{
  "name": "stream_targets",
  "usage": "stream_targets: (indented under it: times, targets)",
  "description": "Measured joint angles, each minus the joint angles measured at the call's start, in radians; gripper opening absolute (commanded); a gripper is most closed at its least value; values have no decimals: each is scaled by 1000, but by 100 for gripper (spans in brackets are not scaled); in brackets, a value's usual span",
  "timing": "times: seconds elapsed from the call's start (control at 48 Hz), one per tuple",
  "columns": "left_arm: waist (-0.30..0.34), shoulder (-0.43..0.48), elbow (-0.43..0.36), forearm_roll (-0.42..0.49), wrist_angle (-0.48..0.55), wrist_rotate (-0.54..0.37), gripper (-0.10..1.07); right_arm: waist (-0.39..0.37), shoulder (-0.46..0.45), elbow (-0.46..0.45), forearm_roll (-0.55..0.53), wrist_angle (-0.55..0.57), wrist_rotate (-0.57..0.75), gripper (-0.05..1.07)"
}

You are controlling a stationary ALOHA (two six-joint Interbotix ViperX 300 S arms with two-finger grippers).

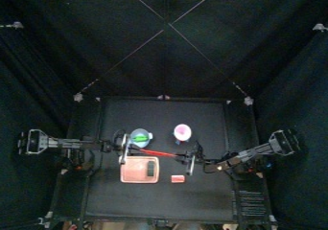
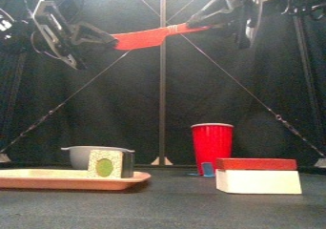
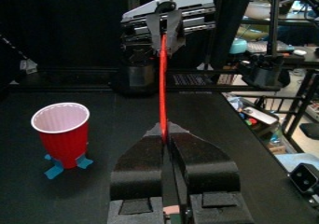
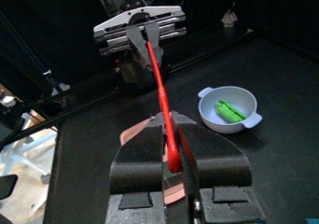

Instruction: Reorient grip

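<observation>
**Red strip held at both ends, mid-handover**

The red strip (image 2: 155, 34) hung high above the surface, stretched between the two arms. The left gripper (image 2: 91, 37) had its jaws pinched on one end, the right gripper (image 2: 219, 18) on the other. Judged as the regrasp step: next, one side would need to let go while the other kept hold.

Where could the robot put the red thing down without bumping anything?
The bare table behind the white bowl and red cup is free. The front has room too: the tray, beige sponge and red-topped box leave open table in front of and beside them.
</observation>
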Motion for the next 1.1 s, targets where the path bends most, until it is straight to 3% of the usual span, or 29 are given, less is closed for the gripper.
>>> stream_targets:
  times: [0.146, 0.354, 0.521, 0.833, 0.979, 1.104]
  targets:
    - [0, 0, 0, 0, 0, -2, 35, 0, 2, 2, 12, -6, 0, 48]
    - [2, -3, 6, -2, 12, 0, 35, 2, -15, 11, 32, -28, 0, 76]
    - [3, -3, 8, -6, 40, 0, 35, 14, -51, 9, 91, -80, -2, 91]
    - [2, -5, 6, -23, 74, 2, 35, 3, -98, -60, 354, -179, -12, 92]
    - [2, -6, 8, -25, 74, 0, 35, -3, -92, -72, 439, -169, -46, 92]
    - [2, -5, 8, -25, 75, 0, 35, 2, -71, -81, 545, -92, -117, 92]
